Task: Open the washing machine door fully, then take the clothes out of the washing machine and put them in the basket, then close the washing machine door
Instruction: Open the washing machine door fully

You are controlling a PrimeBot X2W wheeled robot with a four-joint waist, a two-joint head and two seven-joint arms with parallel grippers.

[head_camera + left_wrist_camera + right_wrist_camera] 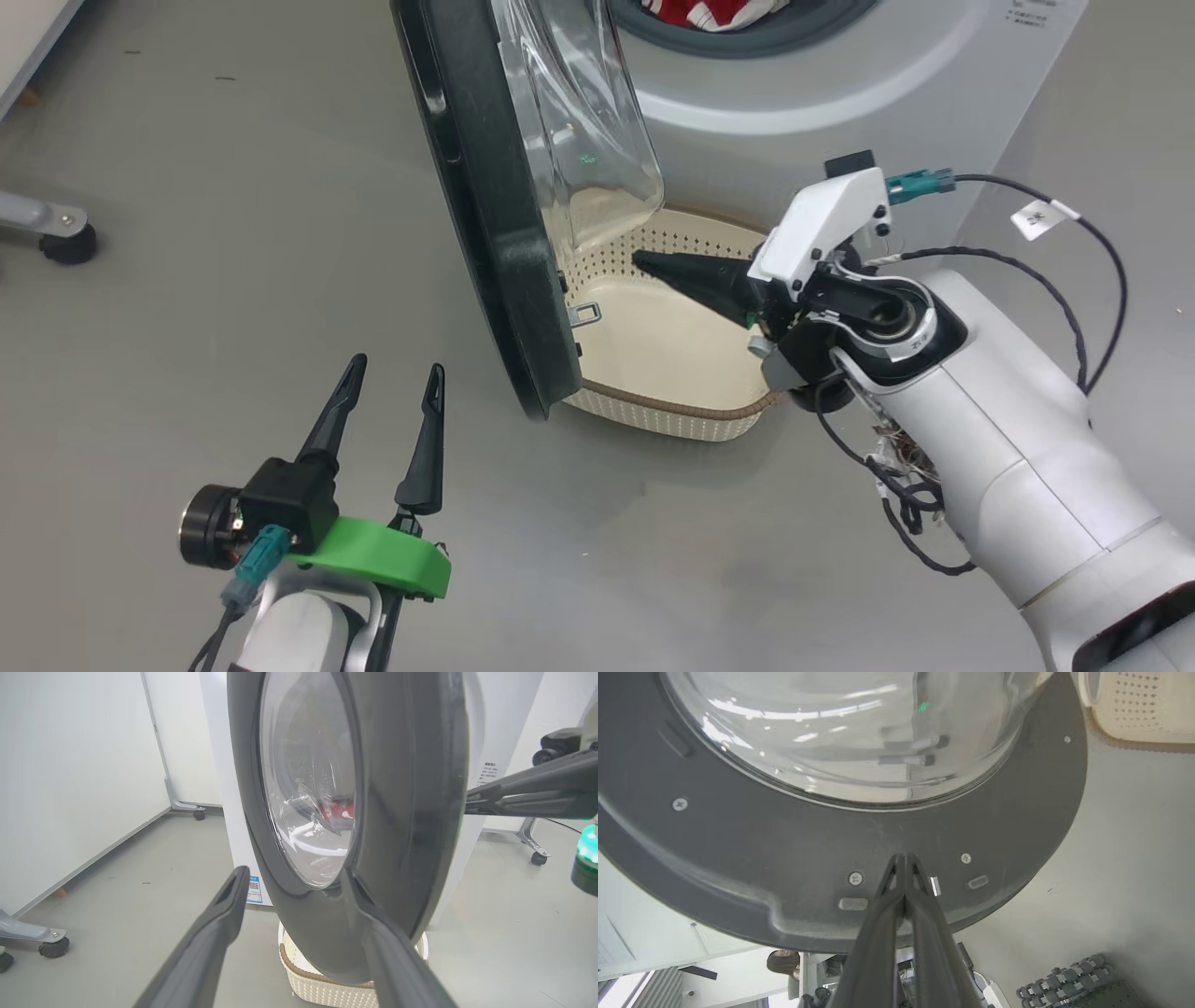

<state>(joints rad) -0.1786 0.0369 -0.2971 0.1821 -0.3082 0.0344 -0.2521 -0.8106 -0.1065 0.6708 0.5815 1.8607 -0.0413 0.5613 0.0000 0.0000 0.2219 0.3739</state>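
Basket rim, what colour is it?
Brown, woven-look; the basket rim shows best in the head view.

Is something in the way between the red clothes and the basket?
Yes. The round black-rimmed glass door, swung open, hangs over the cream perforated plastic basket, and the shut right gripper reaches across it toward the door.

Door (pixel 485 215): glossy black rim, clear glass window. Washer (pixel 840 84): white, with a grey gasket (pixel 747 45) and a small blue-and-white label (pixel 254 890). Clothes (pixel 709 11): red with white markings. Basket (pixel 653 425): cream-white walls dotted with regular rows of small holes, brown woven-look rim. Floor (pixel 233 233): plain grey. Left gripper (pixel 398 366): black fingers (pixel 425 448) above a bright green mount (pixel 373 555). Right gripper (pixel 644 259): black fingers, white housing (pixel 831 224). Right arm (pixel 1008 439): white shell; teal connector (pixel 910 185).
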